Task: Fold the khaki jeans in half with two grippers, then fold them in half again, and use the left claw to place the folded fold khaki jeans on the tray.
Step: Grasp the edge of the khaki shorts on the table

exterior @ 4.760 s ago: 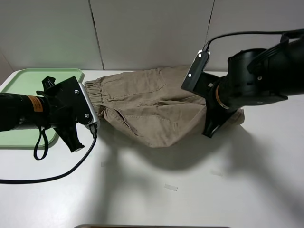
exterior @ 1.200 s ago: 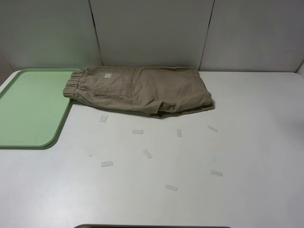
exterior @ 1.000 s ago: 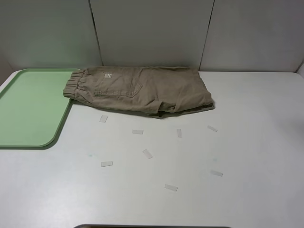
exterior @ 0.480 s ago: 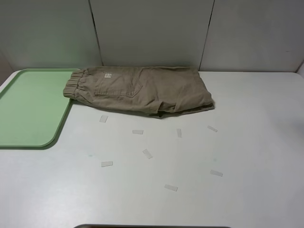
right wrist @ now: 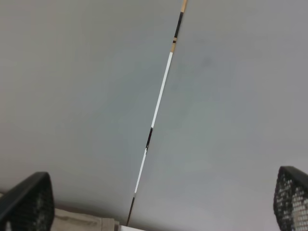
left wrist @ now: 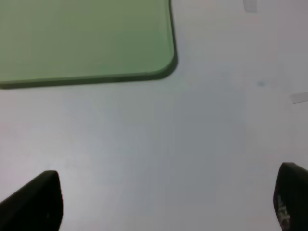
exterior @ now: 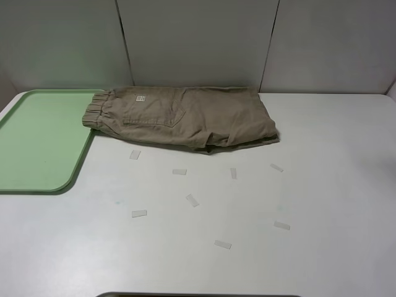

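Observation:
The khaki jeans (exterior: 185, 117) lie folded into a long flat band at the back of the table, with the elastic waistband on the left touching the tray's right edge. A white label (exterior: 140, 98) faces up. The mint-green tray (exterior: 37, 142) lies at the left, with nothing on it; its corner shows in the left wrist view (left wrist: 96, 43). Neither arm shows in the exterior view. The left gripper (left wrist: 163, 207) is open above bare table beside the tray. The right gripper (right wrist: 159, 204) is open, facing the back wall, with a strip of the jeans (right wrist: 82, 222) below.
Several small pieces of clear tape (exterior: 192, 200) lie scattered on the white table in front of the jeans; two show in the left wrist view (left wrist: 298, 97). Grey wall panels (exterior: 198, 43) with vertical seams stand right behind the jeans.
Since 4.8 s ago both arms have drawn back out of the exterior view, and the jeans lie folded into a narrower band. Over the last second the jeans have not moved, while the left gripper is still moving slowly.

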`<state>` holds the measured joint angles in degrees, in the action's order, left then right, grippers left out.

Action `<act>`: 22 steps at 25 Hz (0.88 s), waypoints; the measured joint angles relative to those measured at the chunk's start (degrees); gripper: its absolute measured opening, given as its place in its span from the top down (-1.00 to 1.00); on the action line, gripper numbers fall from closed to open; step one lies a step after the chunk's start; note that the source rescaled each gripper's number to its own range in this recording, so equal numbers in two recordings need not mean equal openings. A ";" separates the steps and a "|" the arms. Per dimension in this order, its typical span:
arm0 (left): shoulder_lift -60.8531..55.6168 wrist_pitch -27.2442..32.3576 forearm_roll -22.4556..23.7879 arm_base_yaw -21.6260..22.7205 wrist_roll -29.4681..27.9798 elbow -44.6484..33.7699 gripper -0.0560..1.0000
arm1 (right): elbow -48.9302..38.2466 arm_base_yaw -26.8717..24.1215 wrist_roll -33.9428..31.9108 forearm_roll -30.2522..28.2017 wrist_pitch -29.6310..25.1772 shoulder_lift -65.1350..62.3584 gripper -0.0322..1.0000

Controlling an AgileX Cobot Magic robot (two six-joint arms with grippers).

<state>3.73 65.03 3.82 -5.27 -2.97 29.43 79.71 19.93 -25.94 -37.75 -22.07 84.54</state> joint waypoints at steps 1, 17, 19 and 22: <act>0.00 -0.94 -0.12 0.00 0.00 -0.27 -0.75 | 0.00 0.00 0.01 0.06 0.00 0.00 -1.00; -3.96 -4.13 -3.48 0.00 2.97 -1.88 -0.75 | 0.00 0.00 0.06 0.39 -0.04 0.00 -1.00; -4.04 -4.13 -3.82 0.00 2.97 -1.88 -0.75 | 0.00 0.00 0.06 0.44 -0.04 0.00 -1.00; -4.04 -4.13 -3.82 0.00 2.97 -1.88 -0.75 | 0.00 0.00 0.06 0.67 -0.11 0.00 -1.00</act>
<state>-0.31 60.91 0.00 -5.27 0.00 27.55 79.71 19.93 -25.88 -37.08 -22.18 84.54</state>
